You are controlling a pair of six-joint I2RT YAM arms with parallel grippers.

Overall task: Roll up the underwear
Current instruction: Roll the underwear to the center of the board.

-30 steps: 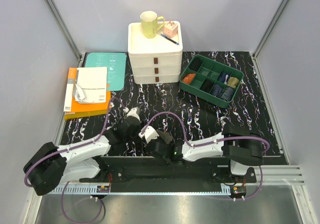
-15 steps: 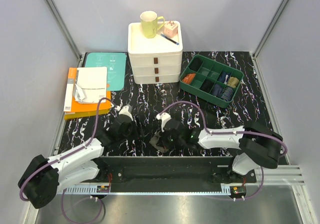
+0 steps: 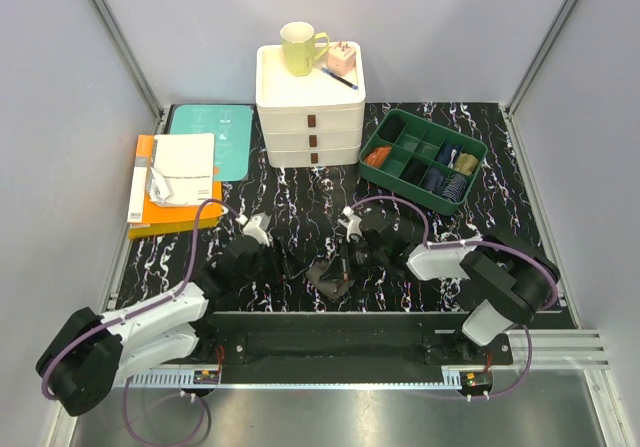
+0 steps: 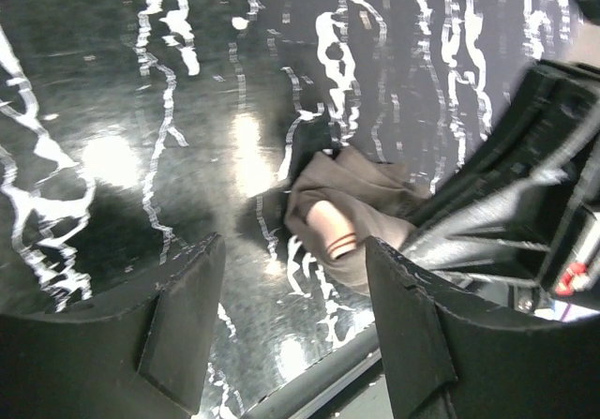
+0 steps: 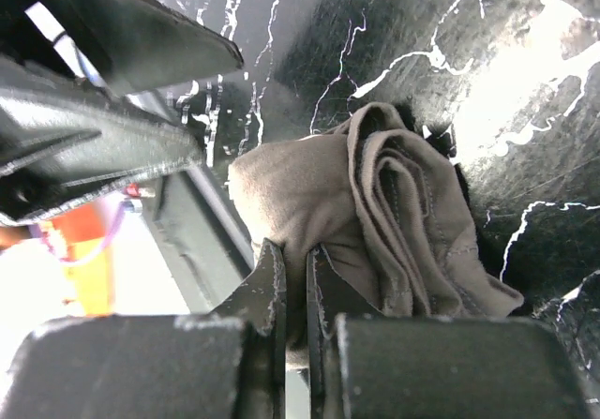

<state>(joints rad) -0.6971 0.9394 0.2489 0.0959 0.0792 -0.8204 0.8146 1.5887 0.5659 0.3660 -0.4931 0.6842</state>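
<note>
Right gripper (image 5: 292,255): jaws pinched almost together on a fold of the olive-brown underwear (image 5: 375,213), so it has the cloth!
Left gripper (image 4: 292,246): jaws wide, nothing in them, hovering just left of the bundle.
Underwear: bunched into a loose, layered roll on the mat (image 3: 300,207), near the front edge and between the two grippers. A paler band shows at one end in the left wrist view.
Done: the olive pair looks rolled, though slack and uneven.
Left: by my reckoning, tightening or stowing that roll, perhaps in the tray (image 3: 470,153). I can't pick out the black pair for sure, so it may yet need rolling.
</note>
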